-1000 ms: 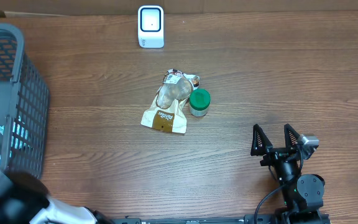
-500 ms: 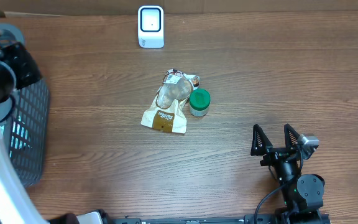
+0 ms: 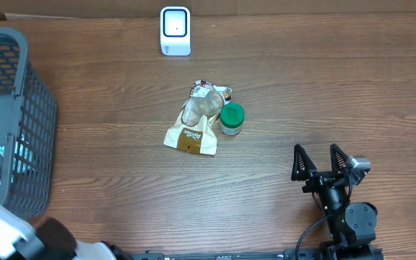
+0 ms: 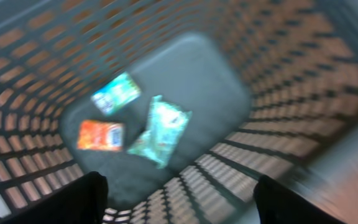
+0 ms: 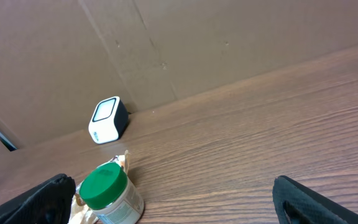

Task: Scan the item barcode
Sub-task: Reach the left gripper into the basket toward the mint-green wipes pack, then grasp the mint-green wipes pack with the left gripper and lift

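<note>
basket: dark mesh basket (image 3: 40, 108) at the left end of the counter (image 3: 323, 87), partly cut off in the overhead view.
basket contents: three packets lie flat on its floor. The teal packet (image 4: 160, 130) is mid-floor, with the orange packet (image 4: 101, 135) just beside it and the blue-green packet (image 4: 115, 93) near both. The wrist view is blurred, so the print is unreadable.
jar: green-lidded jar (image 3: 231, 118) stands upright mid-counter with its lid on. Can't tell what is inside.
pouch: brown pouch (image 3: 193, 124) lies flat mid-counter, its right side touching the jar.
pouch axis: the long axis runs diagonally. The crumpled top end points far-right, toward the scanner side. The wide label end points near-left.
barcode: can't tell which face carries it, on either item.
scanner: white scanner (image 3: 175, 30) sits at the far edge by the cardboard wall (image 5: 229, 43), well apart from the pouch and jar.
left jaws: over the inside of the basket, spread wide and empty.
right jaws: at the near right of the counter, spread wide and empty. They point toward the far edge, well apart from the jar.
</note>
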